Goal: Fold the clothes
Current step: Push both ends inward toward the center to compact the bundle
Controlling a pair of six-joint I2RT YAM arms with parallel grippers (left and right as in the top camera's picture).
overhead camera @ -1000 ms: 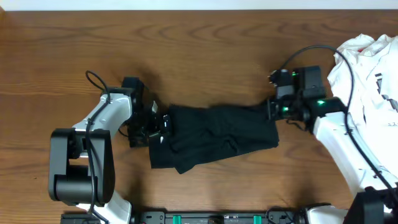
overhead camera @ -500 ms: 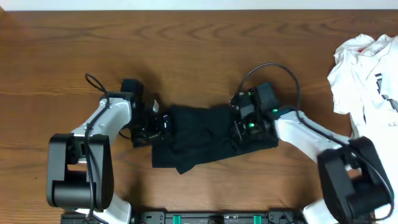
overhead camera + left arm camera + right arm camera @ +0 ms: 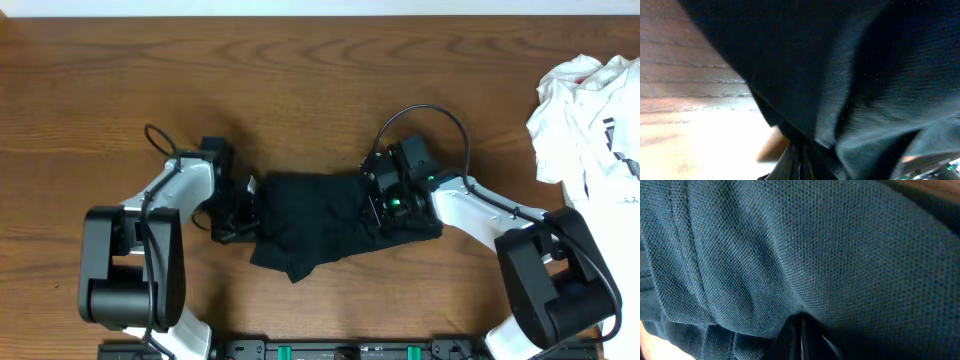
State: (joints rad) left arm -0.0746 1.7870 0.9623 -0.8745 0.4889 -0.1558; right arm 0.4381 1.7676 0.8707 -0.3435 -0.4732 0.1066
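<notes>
The black shirt point(image 3: 310, 215) lies bunched in the middle of the surface point(image 3: 300, 80). The left jaws clamp its left edge and the right jaws pinch cloth toward its right side. It looks soft, light and floppy — probably best taken at hems or corners.

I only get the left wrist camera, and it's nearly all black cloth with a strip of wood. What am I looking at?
Observer: From overhead, that is a black short-sleeved shirt of soft fabric, bunched mid-way along a brown wooden table. The left gripper is shut on its left edge.
Operator: Is the other arm doing anything?
Observer: Yes. The right gripper sits over the shirt's right part, shut on a pinch of the fabric.
Operator: Anything else lying around?
Observer: A crumpled white garment with black print lies at the table's far right, apart from the shirt.
</notes>
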